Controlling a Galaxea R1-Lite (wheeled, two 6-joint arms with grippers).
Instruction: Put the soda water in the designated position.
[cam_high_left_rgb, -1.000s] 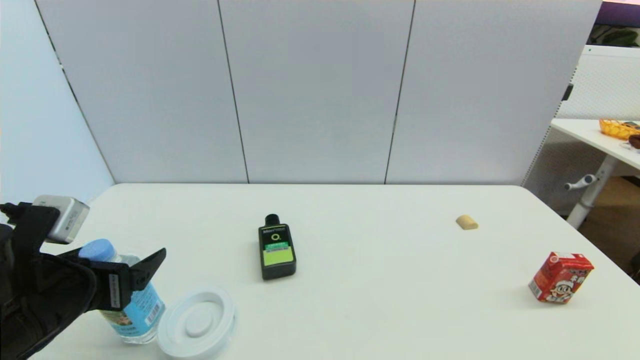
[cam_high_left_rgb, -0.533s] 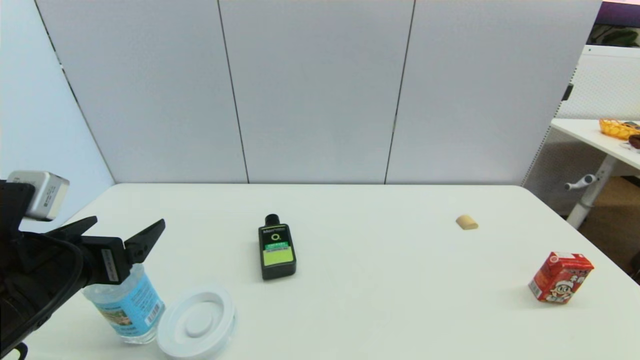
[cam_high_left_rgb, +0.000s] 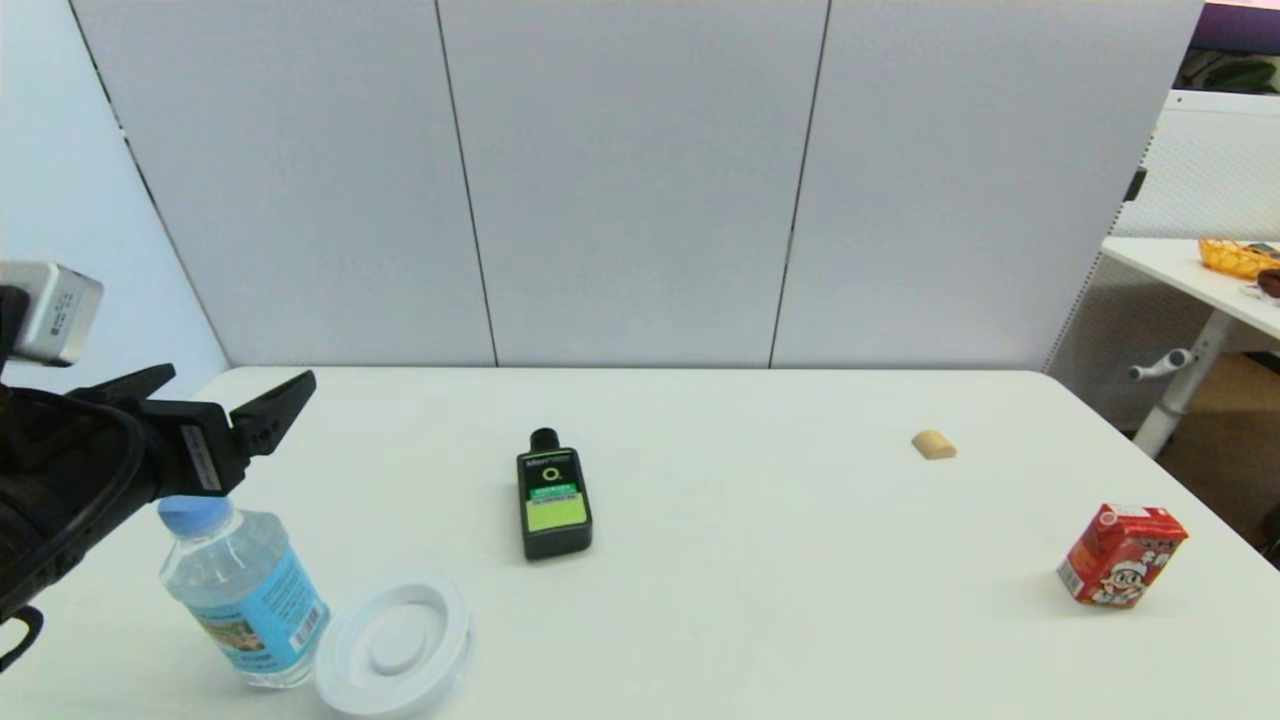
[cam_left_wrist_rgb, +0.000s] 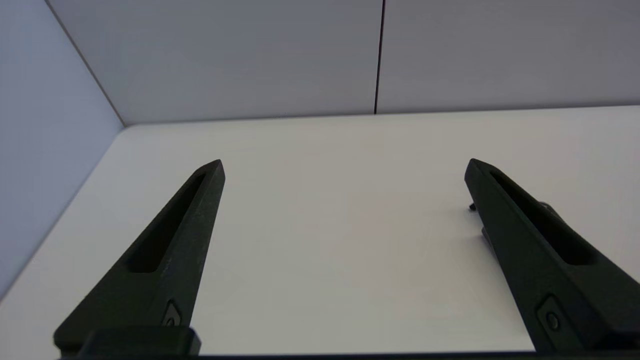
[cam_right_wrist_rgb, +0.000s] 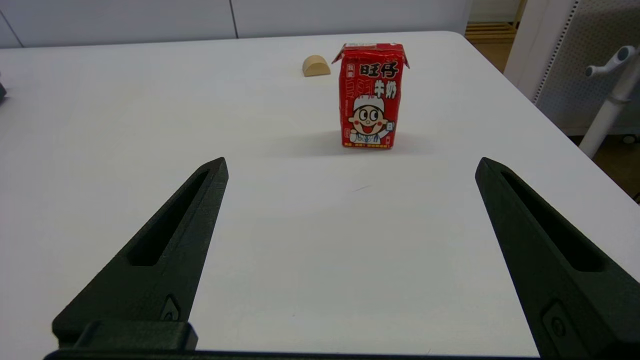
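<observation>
The soda water (cam_high_left_rgb: 241, 592), a small clear bottle with a light blue cap and label, stands upright on the table near the front left corner. It is just left of a white round dish (cam_high_left_rgb: 396, 643). My left gripper (cam_high_left_rgb: 240, 378) hangs open above the bottle's cap, apart from it, with nothing between its fingers. The left wrist view shows only its open gripper (cam_left_wrist_rgb: 345, 162) over bare table; the bottle is out of that view. My right gripper (cam_right_wrist_rgb: 350, 162) is open low over the table's right side and does not show in the head view.
A flat black bottle with a green label (cam_high_left_rgb: 553, 497) lies mid-table. A red milk carton (cam_high_left_rgb: 1122, 555) (cam_right_wrist_rgb: 371, 95) stands at the right, in front of the right gripper. A beige block (cam_high_left_rgb: 934, 444) (cam_right_wrist_rgb: 316, 65) lies behind it. Grey panels wall the table's back and left.
My left gripper has risen from around the bottle's neck to well above the cap. The bottle stays standing beside the white dish. Nothing else moved.
</observation>
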